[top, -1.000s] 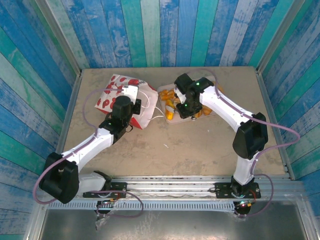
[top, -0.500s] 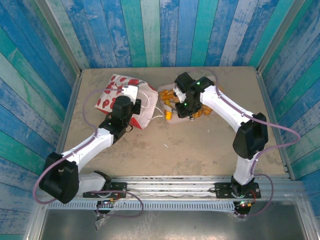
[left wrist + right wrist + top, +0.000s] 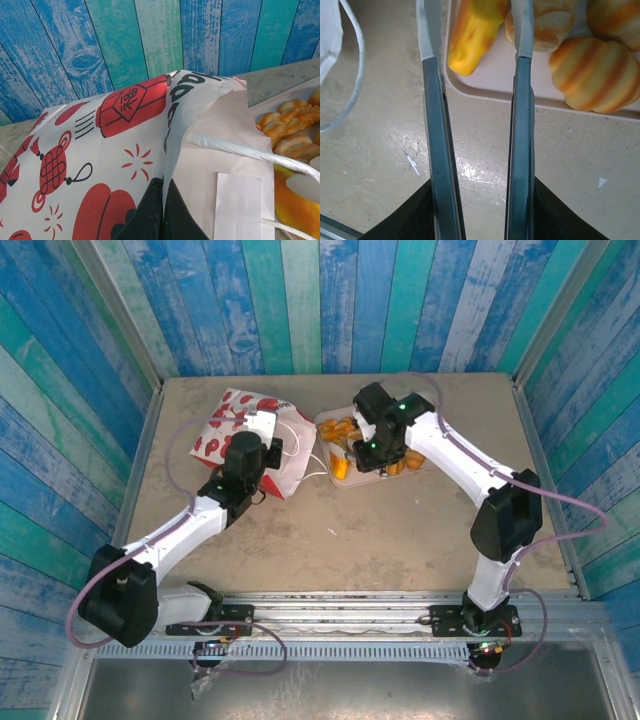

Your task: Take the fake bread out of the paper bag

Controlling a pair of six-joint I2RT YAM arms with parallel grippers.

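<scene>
Now: left gripper (image 3: 162, 215) pinched shut on paper bag (image 3: 125, 130) edge; bag on its side, contents hidden. Right gripper (image 3: 479, 212) clamps tongs (image 3: 436, 150), blades apart, straddling yellow bun (image 3: 472, 30) on tray (image 3: 490, 85) w/ rolls (image 3: 600, 75). Bun prob. light, rigid, glossy, so slippery; grip across mid-width.
</scene>
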